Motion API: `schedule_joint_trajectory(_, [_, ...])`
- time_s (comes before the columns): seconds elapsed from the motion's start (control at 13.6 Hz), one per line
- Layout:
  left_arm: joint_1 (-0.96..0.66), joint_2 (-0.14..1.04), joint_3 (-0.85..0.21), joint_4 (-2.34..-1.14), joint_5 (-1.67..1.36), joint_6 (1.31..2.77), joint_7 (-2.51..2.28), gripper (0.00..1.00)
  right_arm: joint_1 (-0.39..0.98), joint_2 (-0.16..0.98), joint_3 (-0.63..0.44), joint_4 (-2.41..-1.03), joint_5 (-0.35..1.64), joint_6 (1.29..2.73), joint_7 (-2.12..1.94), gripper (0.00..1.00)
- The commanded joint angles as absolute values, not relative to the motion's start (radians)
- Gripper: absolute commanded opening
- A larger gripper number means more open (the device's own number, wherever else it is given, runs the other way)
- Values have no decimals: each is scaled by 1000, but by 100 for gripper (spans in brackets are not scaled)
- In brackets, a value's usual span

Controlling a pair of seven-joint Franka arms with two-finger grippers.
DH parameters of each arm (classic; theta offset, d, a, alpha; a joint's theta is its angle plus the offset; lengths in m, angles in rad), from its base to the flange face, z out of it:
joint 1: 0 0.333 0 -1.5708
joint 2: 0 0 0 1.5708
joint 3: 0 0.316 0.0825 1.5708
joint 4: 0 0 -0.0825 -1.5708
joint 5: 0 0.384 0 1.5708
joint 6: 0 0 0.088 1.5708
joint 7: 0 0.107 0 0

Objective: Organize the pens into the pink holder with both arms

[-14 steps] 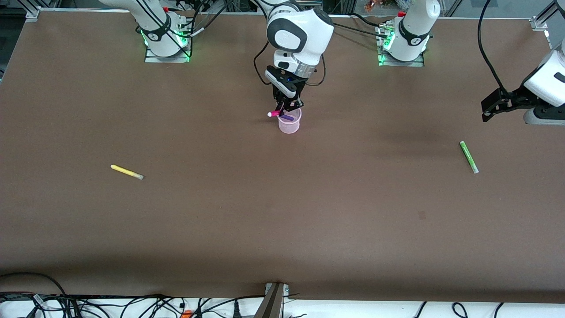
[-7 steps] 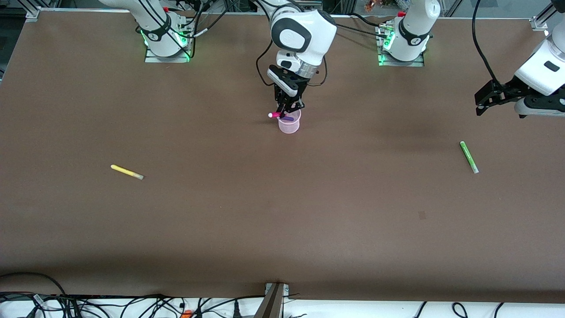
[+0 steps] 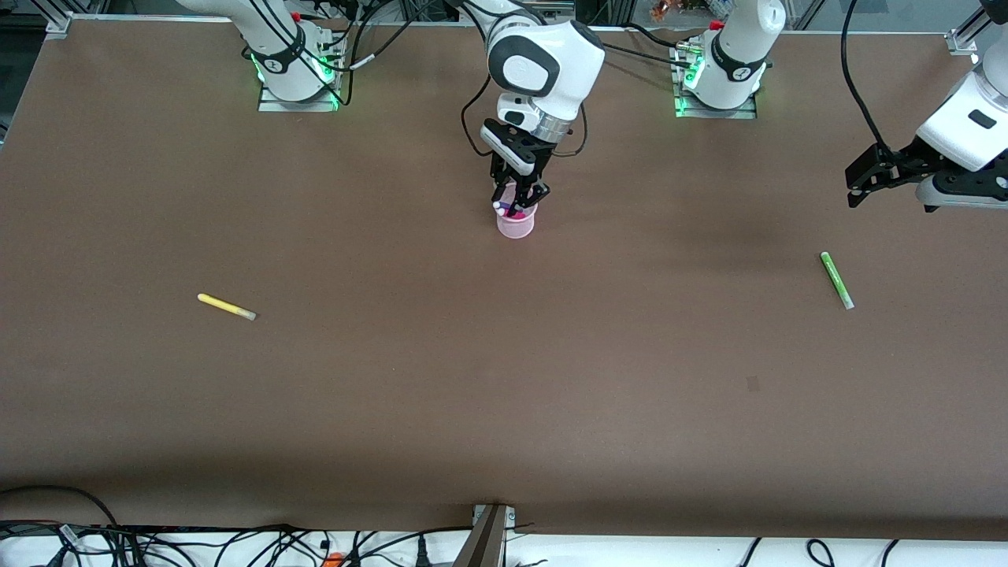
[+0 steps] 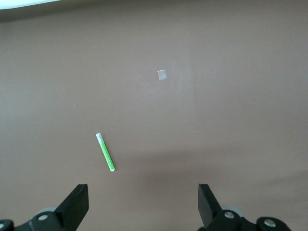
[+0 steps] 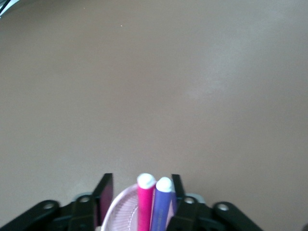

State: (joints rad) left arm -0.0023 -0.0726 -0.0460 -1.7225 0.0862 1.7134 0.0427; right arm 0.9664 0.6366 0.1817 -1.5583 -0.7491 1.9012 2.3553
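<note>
The pink holder (image 3: pixel 516 224) stands on the table between the two arm bases. The magenta-pink pen (image 5: pixel 146 202) and the dark purple pen (image 5: pixel 162 204) lean in it side by side, caps up. My right gripper (image 3: pixel 520 198) is just over the holder's rim, open, its fingers (image 5: pixel 107 192) on either side of the two pens, with a gap beside the magenta one. The yellow pen (image 3: pixel 226 306) lies toward the right arm's end. The green pen (image 3: pixel 836 279) lies toward the left arm's end and shows in the left wrist view (image 4: pixel 105 152). My left gripper (image 3: pixel 860 187) hangs wide open and empty above the table near it.
A small pale square mark (image 4: pixel 162 74) is on the brown table (image 3: pixel 504 378), nearer the front camera than the green pen. Cables and a bracket (image 3: pixel 490 535) run along the table's front edge.
The magenta pen, held crosswise over the holder before, now stands in it beside the purple pen, and my right gripper has opened. My left gripper has shifted a little.
</note>
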Motion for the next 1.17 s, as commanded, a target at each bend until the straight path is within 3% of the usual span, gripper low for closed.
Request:
schedule_joint_trajectory(0.0, [-37,-86,-9,-1738,80,1741,26,100,985,649,166,-1496,-765,1850,2365,96])
schedule_joint_trajectory(0.15, [-64,-86,32,-1736,81,1740,35,100,965,632,164,-1471,-755,1827,2324,95])
schedule_joint_trajectory(0.22, [-61,-86,38,-1736,81,1736,37,100,933,611,166,-1456,-723,1812,2265,87])
schedule_joint_trajectory(0.29, [-57,-84,38,-1736,83,1726,35,100,910,586,164,-1448,-675,1810,2196,86])
schedule_joint_trajectory(0.73, [-55,-71,28,-1706,119,1675,32,100,665,393,150,-1451,-363,1775,1630,88])
schedule_joint_trajectory(0.88, [-58,-72,23,-1706,130,1643,25,100,618,353,99,-1451,-261,1763,1449,89])
schedule_joint_trajectory(1.1, [-58,-72,21,-1692,130,1634,28,100,617,307,-68,-1451,-83,1712,1170,95])
